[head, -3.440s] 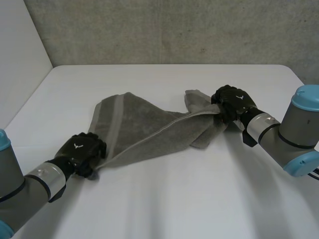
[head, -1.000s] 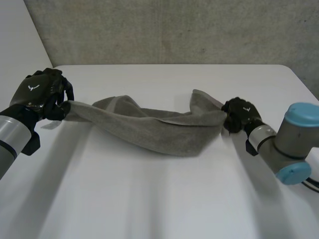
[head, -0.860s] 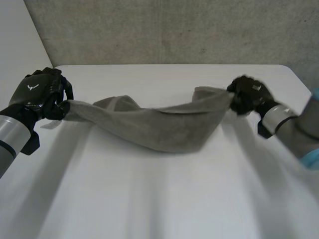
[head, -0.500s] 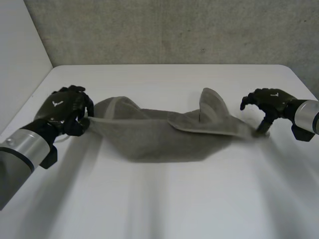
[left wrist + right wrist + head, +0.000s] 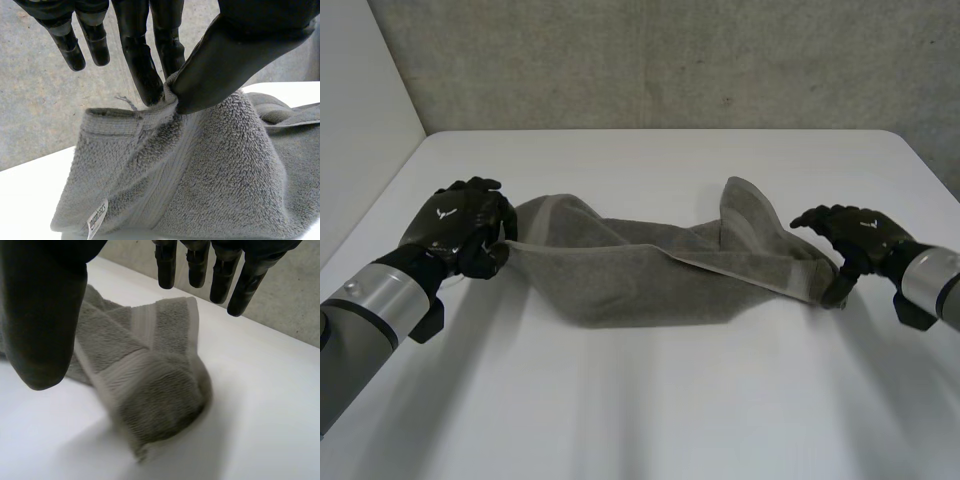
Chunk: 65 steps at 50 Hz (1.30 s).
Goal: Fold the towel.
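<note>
A grey towel (image 5: pixel 650 278) lies bunched in a long band across the middle of the white table (image 5: pixel 650 410). My left hand (image 5: pixel 455 225) holds the towel's left end well above the table. In the left wrist view the thumb (image 5: pixel 235 55) pinches a banded corner of the towel (image 5: pixel 215 175) against the fingers, and a small label (image 5: pixel 97 222) hangs at the hem below. My right hand (image 5: pixel 855 232) hovers at the right end with fingers spread. In the right wrist view the folded end of the towel (image 5: pixel 155 390) lies loose on the table under the open right hand (image 5: pixel 45 315).
A grey concrete wall (image 5: pixel 670 60) stands behind the table's far edge, and a white panel (image 5: pixel 360 100) closes off the left side. Bare tabletop stretches in front of the towel towards me.
My right hand has opened and let go of the towel's right end, which now rests on the table. My left hand has come up and inwards, still holding its end.
</note>
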Available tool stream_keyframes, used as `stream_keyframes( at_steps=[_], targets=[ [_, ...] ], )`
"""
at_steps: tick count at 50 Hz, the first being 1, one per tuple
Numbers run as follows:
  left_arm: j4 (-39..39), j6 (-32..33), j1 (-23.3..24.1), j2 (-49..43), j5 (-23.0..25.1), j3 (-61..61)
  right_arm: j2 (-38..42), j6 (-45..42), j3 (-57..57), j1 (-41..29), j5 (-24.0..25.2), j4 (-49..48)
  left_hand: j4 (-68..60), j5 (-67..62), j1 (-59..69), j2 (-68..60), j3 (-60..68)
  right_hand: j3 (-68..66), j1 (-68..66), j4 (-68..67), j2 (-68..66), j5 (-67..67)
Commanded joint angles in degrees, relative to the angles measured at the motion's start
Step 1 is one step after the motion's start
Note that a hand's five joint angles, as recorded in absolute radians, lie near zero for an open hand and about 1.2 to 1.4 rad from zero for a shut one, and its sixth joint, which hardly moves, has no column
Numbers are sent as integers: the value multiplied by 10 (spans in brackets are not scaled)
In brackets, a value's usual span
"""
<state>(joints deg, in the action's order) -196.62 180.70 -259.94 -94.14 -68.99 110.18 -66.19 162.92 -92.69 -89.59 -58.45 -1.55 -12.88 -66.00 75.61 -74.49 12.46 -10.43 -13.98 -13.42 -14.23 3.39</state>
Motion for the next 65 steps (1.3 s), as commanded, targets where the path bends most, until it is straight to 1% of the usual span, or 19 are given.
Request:
stream_keyframes(
  at_steps=[1,5,11,13,14,16,17,19,23,25,28,30,33,38,50,52,65],
  targets=[
    [0,0,0,2,0,1,-40,23,-94,-1,-1,-79,29,-40,44,-55,-25,4,40,34,42,-34],
    [-1,0,-1,2,0,4,-45,11,-126,2,-1,-122,29,-40,44,-55,-25,4,40,34,42,-34],
    [-1,0,-1,1,0,6,-39,-21,-134,10,0,-144,29,-40,44,-55,-25,4,29,34,31,-23],
    [-1,0,-1,1,0,7,-24,-51,-134,20,-1,-146,29,-40,44,-55,-25,4,9,34,11,-3],
    [-1,0,-1,1,0,7,-24,-51,-134,20,-1,-146,29,-40,44,-55,-25,4,9,34,11,-3],
    [-1,0,-1,1,0,8,-6,-89,-134,31,2,-147,29,-40,44,-55,-25,4,9,34,11,-3],
    [-1,0,-1,1,0,8,-6,-89,-134,31,2,-147,29,-40,44,-55,-25,4,9,34,11,-3],
    [-2,0,-1,1,0,8,-1,-125,-132,49,7,-147,29,-40,44,-55,-25,4,5,34,8,1],
    [-2,0,-2,0,0,8,0,-155,-134,59,7,-146,29,-40,44,-55,-25,4,-1,34,1,7],
    [-2,0,-2,0,0,8,7,-187,-137,65,11,-146,29,-40,44,-55,-25,4,-1,34,1,7],
    [-2,0,-3,0,0,8,13,-202,-140,69,12,-146,29,-40,44,-55,-25,4,-1,34,1,7],
    [-2,0,-2,-1,0,8,22,-222,-143,77,31,-152,29,-40,44,-55,-25,4,-1,34,1,7],
    [-2,0,-2,0,0,8,23,-225,-144,84,46,-163,29,-40,44,-55,-25,4,-5,34,-2,11],
    [-3,0,-2,-1,0,10,24,-223,-140,85,52,-173,29,-40,44,-55,-25,4,-35,34,-32,41],
    [-3,0,-4,-1,-1,11,40,-196,-129,75,53,-212,29,-40,44,-55,-25,4,-62,34,-59,68],
    [-3,0,-4,-1,-1,12,44,-184,-121,67,52,-217,29,-40,44,-55,-25,4,-64,34,-61,70],
    [-4,0,-7,-1,-1,11,75,-176,-82,34,47,-228,29,-40,44,-55,-25,4,-67,34,-64,73]
  ],
)
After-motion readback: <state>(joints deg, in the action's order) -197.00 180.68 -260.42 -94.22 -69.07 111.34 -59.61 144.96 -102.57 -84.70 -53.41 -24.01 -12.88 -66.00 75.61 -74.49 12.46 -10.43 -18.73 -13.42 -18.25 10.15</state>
